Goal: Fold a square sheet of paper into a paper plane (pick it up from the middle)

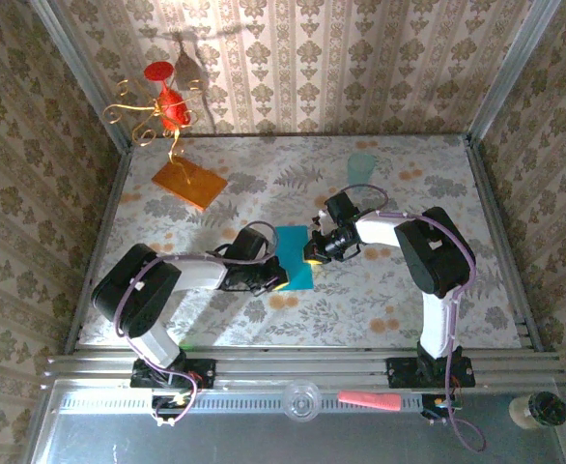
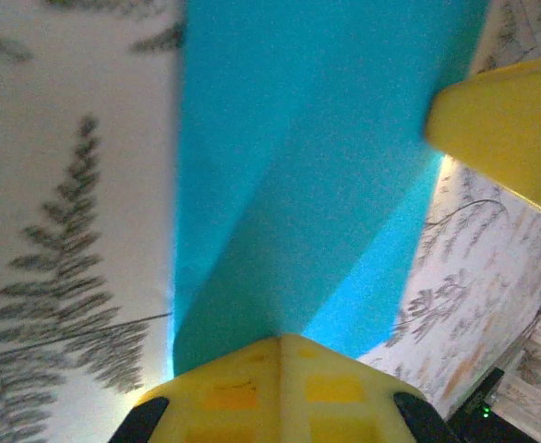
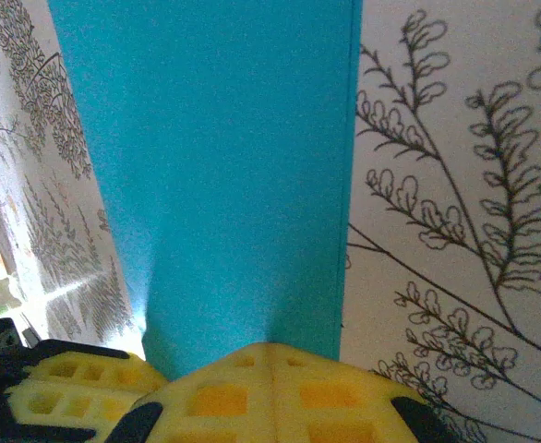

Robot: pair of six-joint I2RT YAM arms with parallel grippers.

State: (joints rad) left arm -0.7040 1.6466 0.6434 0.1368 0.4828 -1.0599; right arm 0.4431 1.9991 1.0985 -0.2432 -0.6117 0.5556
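Note:
The square sheet of paper [image 1: 293, 253] lies on the flowered tablecloth at the table's middle as a narrow teal strip, apparently folded. My left gripper [image 1: 277, 283] is shut, its tips resting on the strip's near left edge. My right gripper [image 1: 312, 254] is shut too, tips on the right edge. In the left wrist view the paper [image 2: 298, 138] runs away from the closed yellow tips of the left gripper [image 2: 282, 337], with a right fingertip [image 2: 506, 120] at upper right. In the right wrist view the paper [image 3: 215, 166] lies flat ahead of the right gripper [image 3: 270, 347].
An orange slab [image 1: 188, 182] lies at the back left, below a red and gold wire ornament [image 1: 167, 106]. A pale mint cup [image 1: 361, 164] stands at the back, right of centre. Patterned walls close in the table on three sides.

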